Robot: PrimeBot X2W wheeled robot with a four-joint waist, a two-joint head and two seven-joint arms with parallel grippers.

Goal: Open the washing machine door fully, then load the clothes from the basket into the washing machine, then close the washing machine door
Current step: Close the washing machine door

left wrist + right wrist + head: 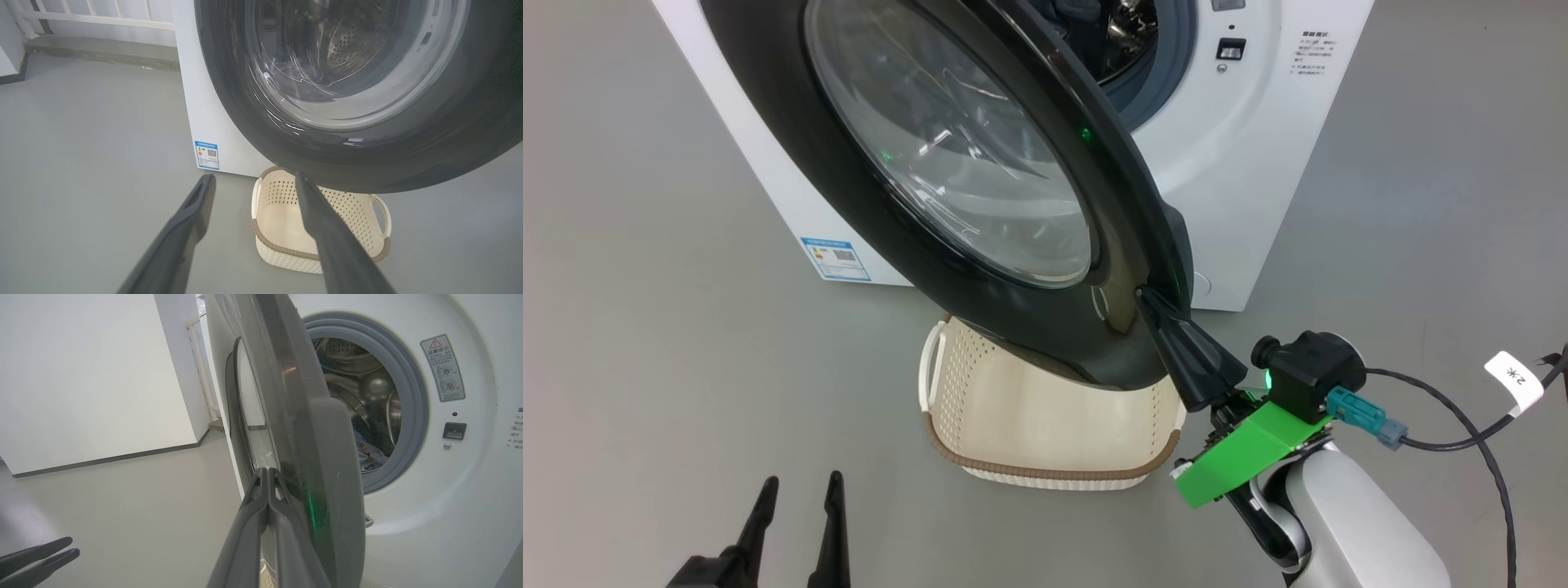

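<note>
The washing machine [1241, 163] stands white and boxy ahead. Its door [849, 204], glossy black with a bulging glass window, hangs partly open over the basket [1029, 408]. The cream basket with its brown rim [282, 251] looks empty inside. Light blue clothes [363, 451] with orange print lie low in the steel drum. My right gripper [1145, 298] is shut, its tips against the door's outer face near the free edge [267, 471]. My left gripper [800, 480] stands open and empty at the lower left, short of the basket [254, 177].
Grey floor runs all round the machine. A blue energy label [836, 259] sits low on its front. A black cable with a white tag [1513, 380] trails from my right wrist. A white railing on a low step [94, 20] is behind, left of the machine.
</note>
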